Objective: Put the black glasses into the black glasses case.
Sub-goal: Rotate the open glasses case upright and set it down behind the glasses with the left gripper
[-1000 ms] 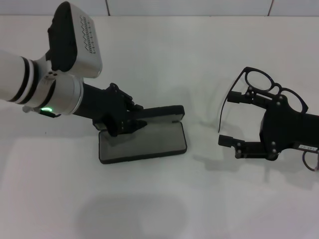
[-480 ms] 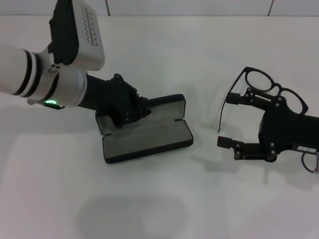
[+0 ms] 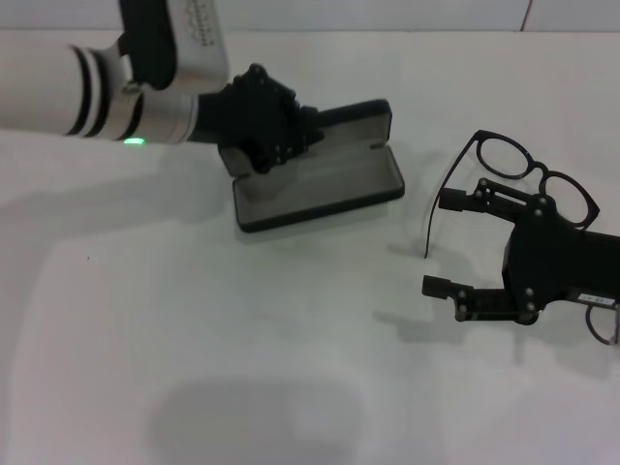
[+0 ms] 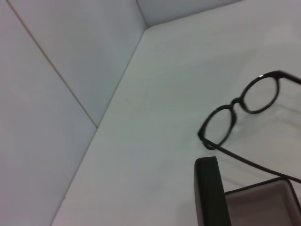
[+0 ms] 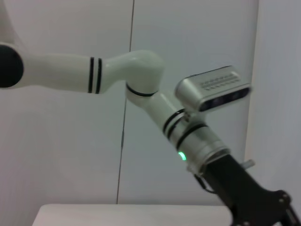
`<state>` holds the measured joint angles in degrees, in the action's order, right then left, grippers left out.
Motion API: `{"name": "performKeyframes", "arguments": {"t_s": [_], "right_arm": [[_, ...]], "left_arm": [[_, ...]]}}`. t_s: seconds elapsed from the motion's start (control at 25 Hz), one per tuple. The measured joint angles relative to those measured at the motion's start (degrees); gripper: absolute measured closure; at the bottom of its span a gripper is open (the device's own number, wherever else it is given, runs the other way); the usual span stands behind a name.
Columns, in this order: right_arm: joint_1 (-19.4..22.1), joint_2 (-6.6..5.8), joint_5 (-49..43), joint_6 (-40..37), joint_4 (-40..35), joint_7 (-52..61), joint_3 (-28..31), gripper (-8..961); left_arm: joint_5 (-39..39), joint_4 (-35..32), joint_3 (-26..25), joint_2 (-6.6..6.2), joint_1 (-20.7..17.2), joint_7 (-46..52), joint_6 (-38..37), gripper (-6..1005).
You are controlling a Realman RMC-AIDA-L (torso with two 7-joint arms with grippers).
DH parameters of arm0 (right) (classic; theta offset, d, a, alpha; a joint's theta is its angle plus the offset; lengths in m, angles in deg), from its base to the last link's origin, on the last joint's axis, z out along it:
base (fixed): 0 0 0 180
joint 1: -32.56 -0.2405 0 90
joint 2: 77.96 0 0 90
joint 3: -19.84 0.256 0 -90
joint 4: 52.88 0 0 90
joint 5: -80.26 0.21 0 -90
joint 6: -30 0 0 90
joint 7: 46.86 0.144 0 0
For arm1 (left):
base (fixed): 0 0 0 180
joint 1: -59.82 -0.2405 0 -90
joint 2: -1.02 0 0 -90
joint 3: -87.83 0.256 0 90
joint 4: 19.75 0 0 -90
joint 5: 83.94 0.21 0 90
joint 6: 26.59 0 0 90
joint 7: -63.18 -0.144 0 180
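Matt black glasses case (image 3: 320, 179) with soft grey lining; smooth white table (image 3: 242, 329).

The left arm (image 5: 117, 77) reaches across a pale panelled wall (image 5: 61, 155), white with black bands. A silver camera housing (image 5: 214, 89) sits on its wrist just above a green light (image 5: 181, 156). Beneath the arm shows the white table (image 5: 117, 215).
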<state>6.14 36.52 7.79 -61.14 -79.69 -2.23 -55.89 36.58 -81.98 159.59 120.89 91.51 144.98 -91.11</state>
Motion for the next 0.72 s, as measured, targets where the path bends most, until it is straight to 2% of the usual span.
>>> {"name": "performKeyframes", "arguments": {"t_s": [0.16, 0.4, 0.72], "right_arm": [[0.22, 0.08, -0.4, 0.0, 0.11, -0.72, -0.03, 68], [0.75, 0.19, -0.6, -0.03, 0.14, -1.43, 0.08, 68], [1.23, -0.12, -0.6, -0.11, 0.14, -1.49, 0.23, 68]], "left_arm": [[0.2, 6.29, 0.03, -0.01, 4.28, -3.12, 3.23, 730], [-0.25, 12.35, 0.65, 0.3, 7.43, -6.68, 7.61, 707], [-1.64, 12.82, 5.91, 0.27, 7.52, -6.85, 11.82, 677]]}}
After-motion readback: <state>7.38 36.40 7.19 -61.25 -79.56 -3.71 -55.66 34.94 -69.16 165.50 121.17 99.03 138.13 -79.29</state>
